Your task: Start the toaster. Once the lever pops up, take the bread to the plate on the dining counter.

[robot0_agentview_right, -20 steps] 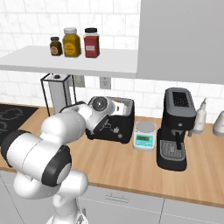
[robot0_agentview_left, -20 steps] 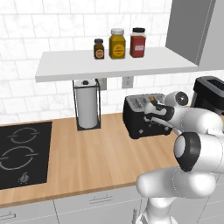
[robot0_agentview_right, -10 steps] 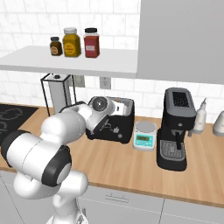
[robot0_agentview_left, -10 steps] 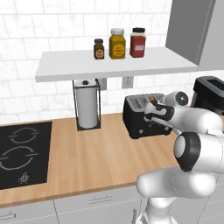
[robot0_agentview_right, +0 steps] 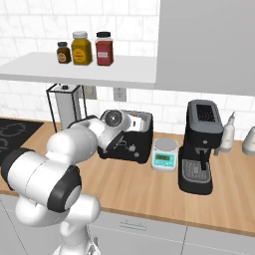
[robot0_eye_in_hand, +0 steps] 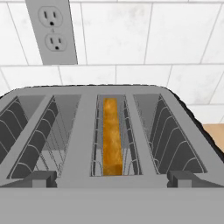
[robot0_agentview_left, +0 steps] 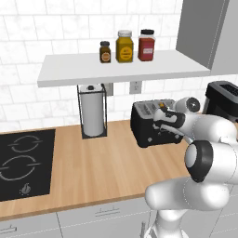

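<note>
The black toaster (robot0_agentview_left: pixel 148 125) stands on the wooden worktop against the tiled wall, also seen as the toaster (robot0_agentview_right: pixel 135 144). From the hand view I look down on its silvery top (robot0_eye_in_hand: pixel 83 131). The bread (robot0_eye_in_hand: pixel 111 136) stands on edge, golden brown, low inside the slot just right of the middle. My gripper (robot0_eye_in_hand: pixel 112 179) hovers just above the toaster's near edge, open wide, one fingertip (robot0_eye_in_hand: pixel 43 178) at each side of that slot and nothing between them. In the left base view the gripper (robot0_agentview_left: pixel 162 115) hangs over the toaster's right part. The lever is hidden. Plate and dining counter are out of view.
A paper-towel holder (robot0_agentview_left: pixel 93 114) stands left of the toaster, a black cooktop (robot0_agentview_left: pixel 23 162) further left. Above hangs a white shelf (robot0_agentview_left: pixel 121 69) with three jars. Right of the toaster sit a small scale (robot0_agentview_right: pixel 164 154), a tall black coffee machine (robot0_agentview_right: pixel 201 144) and a bottle (robot0_agentview_right: pixel 228 134).
</note>
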Controlling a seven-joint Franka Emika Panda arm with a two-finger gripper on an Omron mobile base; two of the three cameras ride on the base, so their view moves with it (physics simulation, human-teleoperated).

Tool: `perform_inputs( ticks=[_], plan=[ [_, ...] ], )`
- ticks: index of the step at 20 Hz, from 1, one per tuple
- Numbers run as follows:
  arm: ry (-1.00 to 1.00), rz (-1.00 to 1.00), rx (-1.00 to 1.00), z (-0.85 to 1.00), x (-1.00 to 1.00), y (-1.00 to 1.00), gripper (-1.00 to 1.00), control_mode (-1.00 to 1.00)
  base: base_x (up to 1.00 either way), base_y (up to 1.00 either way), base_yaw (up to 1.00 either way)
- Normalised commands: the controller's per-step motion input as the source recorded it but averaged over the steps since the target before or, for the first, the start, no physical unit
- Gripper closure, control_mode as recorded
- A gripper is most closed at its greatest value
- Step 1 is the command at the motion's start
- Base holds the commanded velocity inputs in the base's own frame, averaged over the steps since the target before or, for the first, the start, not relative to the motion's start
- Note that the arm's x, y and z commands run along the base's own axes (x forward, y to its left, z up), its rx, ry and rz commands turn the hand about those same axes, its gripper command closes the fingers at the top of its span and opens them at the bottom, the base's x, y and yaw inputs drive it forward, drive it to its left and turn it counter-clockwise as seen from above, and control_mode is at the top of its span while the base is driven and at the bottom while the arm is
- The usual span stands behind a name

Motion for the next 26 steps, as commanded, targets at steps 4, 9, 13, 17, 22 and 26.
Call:
perform_inputs(
  ticks=[4,9,13,17,22,26],
  plan=[
    [0.0,0.0,0.0,0.0,0.0,0.0,-1.0,-1.0,0.0,0.0,0.0],
    [0.0,0.0,0.0,0.0,0.0,0.0,-1.0,-1.0,0.0,0.0,0.0],
    [0.0,0.0,0.0,0.0,0.0,0.0,-1.0,-1.0,0.0,0.0,0.0],
    [0.0,0.0,0.0,0.0,0.0,0.0,-1.0,-1.0,0.0,0.0,0.0],
    [0.0,0.0,0.0,0.0,0.0,0.0,-1.0,-1.0,0.0,0.0,0.0],
    [0.0,0.0,0.0,0.0,0.0,0.0,-1.0,-1.0,0.0,0.0,0.0]
  ],
)
